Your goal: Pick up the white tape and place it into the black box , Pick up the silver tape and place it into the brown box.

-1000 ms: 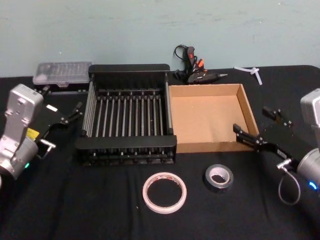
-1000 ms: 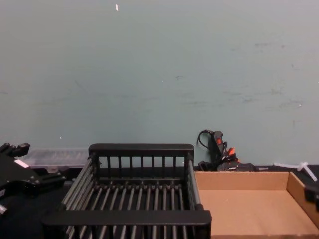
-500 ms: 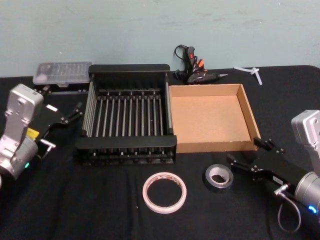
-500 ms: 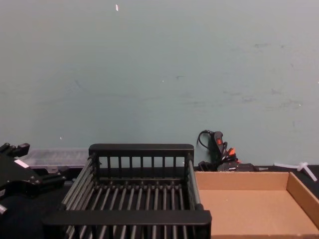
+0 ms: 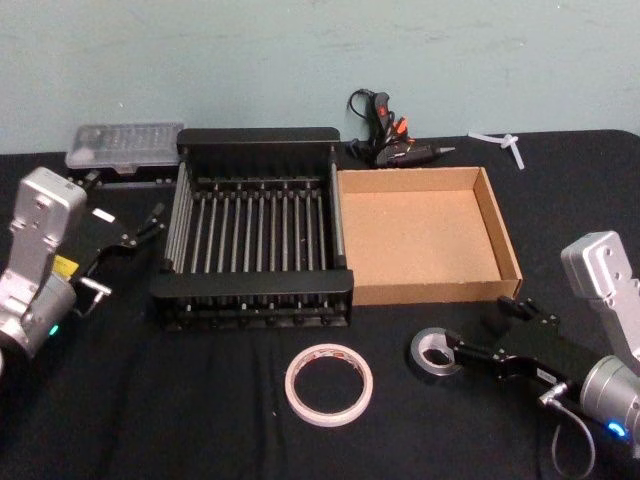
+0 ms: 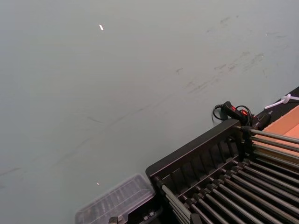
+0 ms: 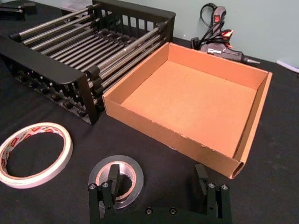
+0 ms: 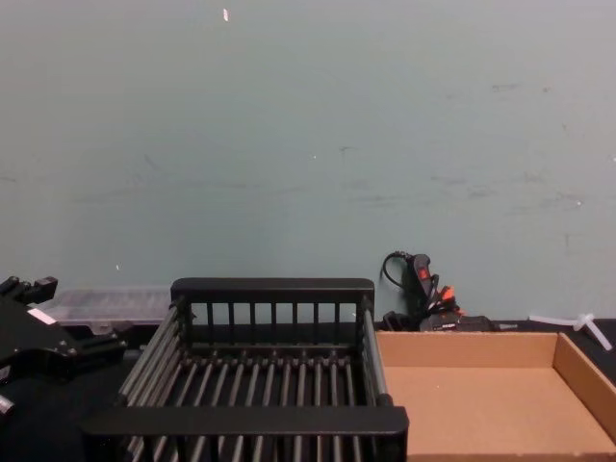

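The silver tape lies flat on the black cloth in front of the brown box. My right gripper is low over it and open. In the right wrist view one finger is above the silver tape, and the other finger stands outside, toward the brown box. The white tape lies flat to its left, in front of the black box. My left gripper rests open beside the black box's left wall.
A glue gun lies behind the two boxes. A clear plastic case sits at the back left, and a white plastic piece at the back right. Bare black cloth stretches along the table's front.
My right gripper has come down and toward me from the brown box's front right corner to the silver tape. One finger now is above it. The left arm has not moved.
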Tool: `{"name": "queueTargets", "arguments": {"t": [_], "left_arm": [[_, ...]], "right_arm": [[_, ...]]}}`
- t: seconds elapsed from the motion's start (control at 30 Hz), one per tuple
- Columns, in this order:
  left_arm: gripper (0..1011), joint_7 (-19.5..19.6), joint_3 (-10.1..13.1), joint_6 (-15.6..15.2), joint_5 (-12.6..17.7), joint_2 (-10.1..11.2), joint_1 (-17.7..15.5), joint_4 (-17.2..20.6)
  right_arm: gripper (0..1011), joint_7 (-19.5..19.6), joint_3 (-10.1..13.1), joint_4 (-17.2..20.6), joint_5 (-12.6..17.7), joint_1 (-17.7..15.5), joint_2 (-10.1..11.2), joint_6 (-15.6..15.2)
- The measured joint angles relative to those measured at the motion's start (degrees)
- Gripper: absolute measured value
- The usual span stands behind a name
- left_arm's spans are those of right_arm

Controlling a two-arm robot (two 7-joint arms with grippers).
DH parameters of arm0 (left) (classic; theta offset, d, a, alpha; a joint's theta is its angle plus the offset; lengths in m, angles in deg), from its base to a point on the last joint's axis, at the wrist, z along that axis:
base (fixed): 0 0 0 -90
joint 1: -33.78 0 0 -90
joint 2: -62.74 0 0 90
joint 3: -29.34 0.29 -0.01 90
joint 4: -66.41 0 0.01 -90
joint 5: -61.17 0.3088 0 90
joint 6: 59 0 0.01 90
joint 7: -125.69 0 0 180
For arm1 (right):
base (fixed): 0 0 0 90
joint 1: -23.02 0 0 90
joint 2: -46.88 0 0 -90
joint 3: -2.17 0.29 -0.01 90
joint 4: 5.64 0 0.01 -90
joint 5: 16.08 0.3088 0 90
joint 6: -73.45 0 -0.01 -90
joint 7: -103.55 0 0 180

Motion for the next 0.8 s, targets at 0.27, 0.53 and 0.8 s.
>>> {"name": "queueTargets", "arguments": {"t": [0.27,0.53,0.8], "left_arm": [[1001,0.0,0.0,0.0,0.0,0.0,0.0,0.0],[1001,0.0,0.0,0.0,0.0,0.0,0.0,0.0],[1001,0.0,0.0,0.0,0.0,0.0,0.0,0.0]], "right_arm": [[1002,-0.79,-0.36,-0.99,-1.74,0.58,-1.12,-0.98],[1002,-1.49,-0.42,-1.67,-3.07,0.87,-2.14,-1.69],[1002,-2.0,-0.28,-2.28,-4.41,1.1,-3.1,-2.12]]}}
